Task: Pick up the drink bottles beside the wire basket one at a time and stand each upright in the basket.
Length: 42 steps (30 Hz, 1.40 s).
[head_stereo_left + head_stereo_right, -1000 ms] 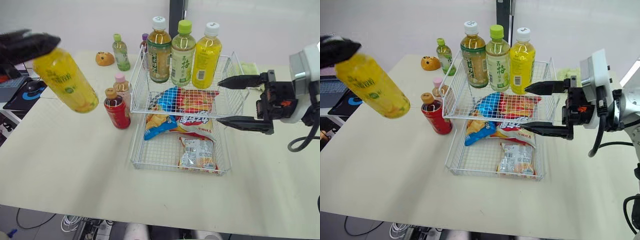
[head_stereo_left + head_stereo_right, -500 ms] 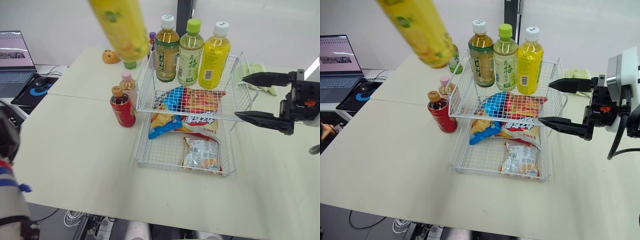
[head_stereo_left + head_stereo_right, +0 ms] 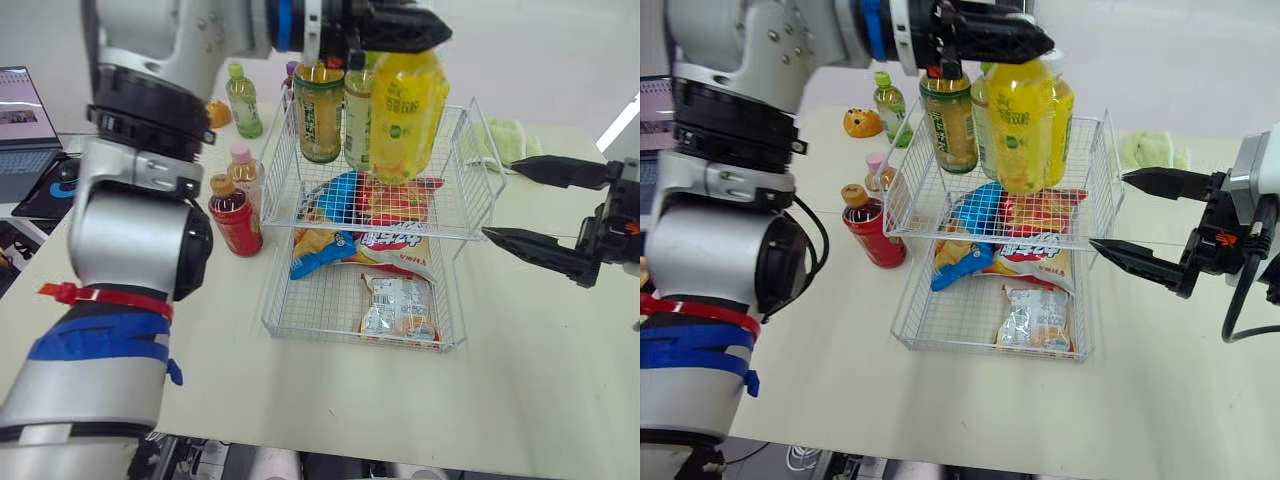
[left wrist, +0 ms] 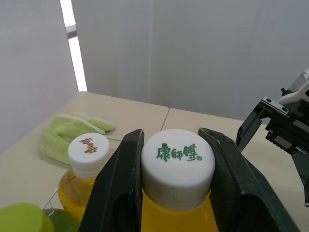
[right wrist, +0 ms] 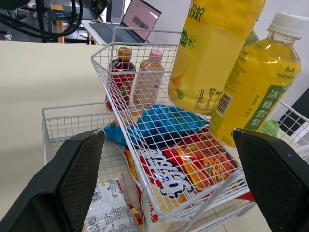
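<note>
Here my left end effector (image 3: 405, 28) was clamped on the cap (image 4: 177, 162) of the yellow bottle (image 3: 405, 115), which hung beneath it over the basket (image 3: 478, 150). Held so high it could swing, I judged, toppling the neighbouring bottles (image 3: 320, 110). My right end effector (image 3: 500, 199) gaped empty.

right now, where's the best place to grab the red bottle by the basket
Probably by the cap, from straight above. The red bottle stands upright, with the basket wall on its right and the pink bottle close behind, so its sides are crowded; the top is free.
</note>
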### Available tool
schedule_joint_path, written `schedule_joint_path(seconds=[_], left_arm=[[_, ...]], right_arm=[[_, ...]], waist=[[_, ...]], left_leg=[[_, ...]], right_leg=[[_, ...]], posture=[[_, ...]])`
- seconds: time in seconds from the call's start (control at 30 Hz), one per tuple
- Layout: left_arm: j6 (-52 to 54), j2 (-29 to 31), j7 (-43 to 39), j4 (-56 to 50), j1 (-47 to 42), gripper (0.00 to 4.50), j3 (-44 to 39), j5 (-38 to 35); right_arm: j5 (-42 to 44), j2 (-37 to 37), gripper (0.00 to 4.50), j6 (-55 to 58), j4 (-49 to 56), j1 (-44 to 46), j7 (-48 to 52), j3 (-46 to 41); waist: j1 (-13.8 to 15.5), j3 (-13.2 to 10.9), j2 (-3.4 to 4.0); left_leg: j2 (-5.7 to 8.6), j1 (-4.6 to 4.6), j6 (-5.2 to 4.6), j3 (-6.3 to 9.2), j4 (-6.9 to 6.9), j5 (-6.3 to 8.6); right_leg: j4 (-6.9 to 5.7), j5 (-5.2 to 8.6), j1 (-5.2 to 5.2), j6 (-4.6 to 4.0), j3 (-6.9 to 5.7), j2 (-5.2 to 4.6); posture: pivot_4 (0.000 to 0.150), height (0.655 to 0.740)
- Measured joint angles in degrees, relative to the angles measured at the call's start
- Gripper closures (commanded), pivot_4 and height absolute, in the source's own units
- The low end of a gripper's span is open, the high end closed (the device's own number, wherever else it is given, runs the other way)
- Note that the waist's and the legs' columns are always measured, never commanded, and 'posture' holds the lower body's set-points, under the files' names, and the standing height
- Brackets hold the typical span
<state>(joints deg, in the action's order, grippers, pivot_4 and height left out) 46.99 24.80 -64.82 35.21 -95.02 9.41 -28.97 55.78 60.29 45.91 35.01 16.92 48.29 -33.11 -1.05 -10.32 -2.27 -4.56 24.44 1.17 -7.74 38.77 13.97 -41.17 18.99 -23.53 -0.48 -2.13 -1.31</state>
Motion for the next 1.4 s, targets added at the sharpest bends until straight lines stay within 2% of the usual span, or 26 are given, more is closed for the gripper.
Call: schedule_joint_path(seconds=[0.27,0.5,0.57,0.83,0.87,1.0,1.17,1.3,1.4], left_arm=[[-7.6,-6.5,0.2,4.5,1.9,3.14,0.4,7.1],[-9.7,-8.4,0.0,7.4,1.9,3.14,-0.7,8.8],[-9.7,-8.5,-0.7,7.8,1.8,2.42,-1.0,8.9],[-7.5,-8.4,-3.3,8.6,-1.0,0.02,-5.2,8.1],[-7.2,-8.0,-3.6,8.3,-1.4,0.02,-5.6,7.6],[-4.1,-4.2,-6.7,4.2,-1.8,0.02,-7.9,4.7],[1.7,5.3,-8.4,-4.2,-1.4,0.02,-10.2,2.1],[4.1,13.6,-7.9,-10.8,3.2,0.02,-12.5,1.6],[5.4,19.1,-4.1,-13.9,8.0,0.02,-15.0,1.8]], right_arm=[[-0.6,0.0,0.0,-0.7,0.5,-3.2,-0.9,-1.9],[-0.6,0.0,0.0,-1.7,1.0,-4.5,-1.3,-2.2],[-0.6,0.0,0.0,-1.7,1.2,-4.6,-1.7,-2.2],[-0.3,0.1,0.0,-1.7,2.1,-4.6,-2.9,-2.2],[-0.3,0.2,0.0,-1.6,2.2,-4.6,-3.1,-2.2],[0.2,1.1,0.0,-1.6,2.3,-4.3,-3.4,-2.3],[1.9,1.9,0.0,-1.6,2.2,-2.9,-3.4,-2.1],[3.9,2.2,0.0,-1.6,2.3,-0.7,-3.5,-0.9],[5.3,2.2,0.0,-1.7,2.5,1.6,-3.9,1.5]], waist=[[0.1,0.0,0.01],[0.0,0.0,0.05],[0.0,0.0,0.05],[0.0,0.0,0.06],[0.0,0.0,0.06],[-0.5,0.0,0.08],[-0.8,0.1,0.16],[-0.7,0.1,0.2],[-0.8,0.1,0.2]], left_leg=[[0.04,0.0,0.0,0.01,0.08,0.0],[0.03,-0.01,0.0,0.03,0.09,0.0],[0.04,-0.02,0.0,0.04,0.1,0.0],[0.04,-0.02,0.0,0.03,0.09,0.0],[0.03,-0.02,0.0,0.04,0.09,0.0],[0.01,-0.05,0.01,0.04,0.09,-0.01],[0.0,-0.11,0.03,0.05,0.09,-0.02],[-0.01,-0.37,0.03,0.02,0.1,-0.02],[-0.03,-0.42,0.02,0.02,0.14,-0.02]], right_leg=[[-0.02,-0.01,0.05,0.01,0.0,-0.01],[-0.04,-0.01,0.06,0.02,-0.01,0.0],[-0.04,-0.01,0.08,0.02,-0.02,0.0],[-0.03,0.0,0.08,0.02,-0.02,0.01],[-0.04,0.0,0.08,0.02,-0.03,0.01],[-0.08,-0.01,0.09,0.02,-0.02,0.01],[-0.14,-0.01,0.1,0.01,0.02,0.04],[-0.17,0.0,0.3,0.02,0.06,0.01],[-0.22,-0.01,0.33,0.01,0.09,0.02]], posture=[[0.15,0.7155],[0.15,0.7155],[0.15,0.7155],[0.15,0.7155],[0.15,0.7155],[0.15,0.7155],[0.15,0.7155],[0.15,0.7155],[0.15,0.7155]])
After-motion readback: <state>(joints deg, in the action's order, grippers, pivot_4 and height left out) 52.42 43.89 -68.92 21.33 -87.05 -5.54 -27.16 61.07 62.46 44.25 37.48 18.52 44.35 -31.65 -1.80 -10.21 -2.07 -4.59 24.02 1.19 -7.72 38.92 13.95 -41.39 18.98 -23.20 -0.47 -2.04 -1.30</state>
